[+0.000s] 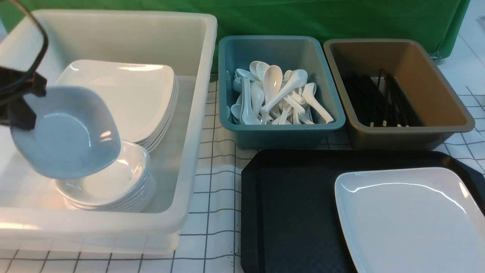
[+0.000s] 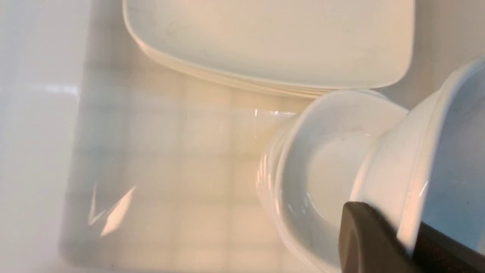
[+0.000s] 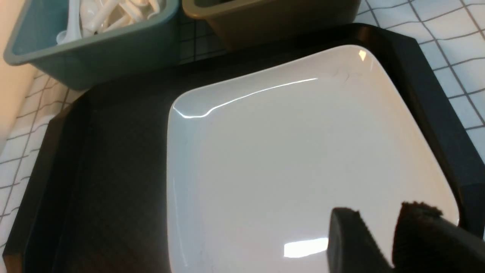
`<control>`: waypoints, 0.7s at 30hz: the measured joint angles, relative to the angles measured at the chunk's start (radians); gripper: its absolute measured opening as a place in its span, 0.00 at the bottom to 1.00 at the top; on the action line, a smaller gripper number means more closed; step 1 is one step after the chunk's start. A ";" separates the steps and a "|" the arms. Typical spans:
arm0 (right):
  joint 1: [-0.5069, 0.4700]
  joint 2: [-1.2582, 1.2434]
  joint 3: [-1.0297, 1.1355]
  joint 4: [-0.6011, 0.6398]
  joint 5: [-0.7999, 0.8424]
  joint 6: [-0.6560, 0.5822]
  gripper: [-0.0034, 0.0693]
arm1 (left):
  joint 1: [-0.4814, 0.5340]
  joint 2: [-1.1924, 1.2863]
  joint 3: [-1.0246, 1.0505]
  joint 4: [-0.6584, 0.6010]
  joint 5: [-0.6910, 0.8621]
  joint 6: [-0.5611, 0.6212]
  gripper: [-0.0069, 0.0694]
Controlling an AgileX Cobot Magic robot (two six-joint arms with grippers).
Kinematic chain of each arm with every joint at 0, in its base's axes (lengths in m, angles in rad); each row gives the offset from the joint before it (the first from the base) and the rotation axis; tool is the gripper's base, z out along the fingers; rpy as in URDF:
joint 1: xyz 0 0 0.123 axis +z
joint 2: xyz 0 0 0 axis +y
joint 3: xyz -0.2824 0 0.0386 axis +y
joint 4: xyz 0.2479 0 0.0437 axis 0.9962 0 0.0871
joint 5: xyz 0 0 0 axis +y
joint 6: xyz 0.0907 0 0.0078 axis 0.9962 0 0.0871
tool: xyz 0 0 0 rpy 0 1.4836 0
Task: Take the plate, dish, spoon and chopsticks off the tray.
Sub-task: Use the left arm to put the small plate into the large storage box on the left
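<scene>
Left tool (image 2: pixel 407 246) clamped on dish (image 2: pixel 401 151) rim, dish tilted over the bowl stack in white tub (image 1: pixel 195 113). Right tool (image 3: pixel 379 231) open above plate (image 3: pixel 295 151), which lies on tray (image 3: pixel 113 163). Dish likely light, rigid, slick, chippable; keep the rim pinch. Plate probably heavier, slippery; grab an edge.

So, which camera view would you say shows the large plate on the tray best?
The right wrist view: the plate shows nearly whole there. The front view cuts off its near and right parts; the left wrist view misses it.
</scene>
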 joint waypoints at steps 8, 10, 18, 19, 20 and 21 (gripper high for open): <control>0.000 0.000 0.000 0.000 -0.001 0.000 0.38 | 0.056 0.081 0.122 -0.083 -0.133 0.007 0.10; 0.000 0.000 0.000 0.000 -0.001 0.000 0.38 | 0.056 0.088 0.130 -0.090 -0.148 0.007 0.10; 0.000 0.000 0.000 0.000 -0.001 0.000 0.38 | 0.057 0.107 0.140 -0.142 -0.180 0.007 0.14; 0.000 0.000 0.000 0.000 -0.001 0.000 0.38 | 0.057 0.107 0.140 -0.142 -0.180 0.007 0.17; 0.000 0.000 0.000 0.000 -0.001 0.000 0.38 | 0.057 0.107 0.140 -0.142 -0.180 0.007 0.17; 0.000 0.000 0.000 0.000 -0.001 0.000 0.38 | 0.057 0.107 0.140 -0.142 -0.180 0.007 0.20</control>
